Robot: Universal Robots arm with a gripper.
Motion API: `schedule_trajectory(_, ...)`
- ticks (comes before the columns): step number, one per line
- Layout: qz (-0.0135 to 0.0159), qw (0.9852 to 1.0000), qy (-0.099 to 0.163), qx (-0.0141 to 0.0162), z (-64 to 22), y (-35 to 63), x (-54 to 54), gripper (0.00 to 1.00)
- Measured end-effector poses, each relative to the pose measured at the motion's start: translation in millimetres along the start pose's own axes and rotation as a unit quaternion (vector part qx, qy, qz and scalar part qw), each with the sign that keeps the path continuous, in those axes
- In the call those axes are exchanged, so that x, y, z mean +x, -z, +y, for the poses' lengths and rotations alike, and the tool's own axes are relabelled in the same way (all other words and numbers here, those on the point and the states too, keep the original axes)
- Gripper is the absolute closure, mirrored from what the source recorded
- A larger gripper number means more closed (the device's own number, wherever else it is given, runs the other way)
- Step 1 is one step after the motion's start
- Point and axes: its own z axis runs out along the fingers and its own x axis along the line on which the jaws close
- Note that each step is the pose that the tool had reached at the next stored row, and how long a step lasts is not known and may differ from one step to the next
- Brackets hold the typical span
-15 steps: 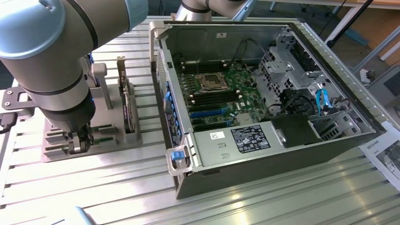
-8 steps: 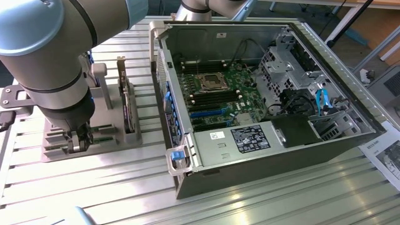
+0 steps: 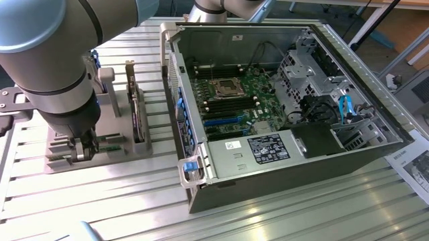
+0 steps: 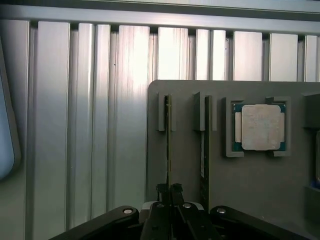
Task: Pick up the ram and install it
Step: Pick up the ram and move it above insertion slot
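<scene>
This is a robotics lab or workshop set up for computer assembly. A grey-blue industrial robot arm [image 3: 47, 65] works over a table [image 3: 282, 216] built of ribbed aluminium profile slats. Under the claw [image 3: 86, 150] sits a grey moulded parts fixture [image 3: 107, 159] with cut slots for components. In it are the thin green ram stick [image 4: 168, 145], pinched on edge in the claw, and a square silver processor chip [image 4: 260, 126] near it. Beyond the fixture from the claw lies an open dark computer tower case [image 3: 268, 188], its green motherboard [image 3: 234, 100] exposed.
</scene>
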Motion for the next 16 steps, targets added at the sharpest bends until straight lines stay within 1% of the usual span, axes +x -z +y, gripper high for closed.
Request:
schedule_trajectory(7,0.0000,1.0000,0.000,0.0000,0.2,6.7,-0.4,0.88)
schedule_trajectory(16,0.0000,1.0000,0.000,0.0000,0.6,18.2,-0.9,0.88)
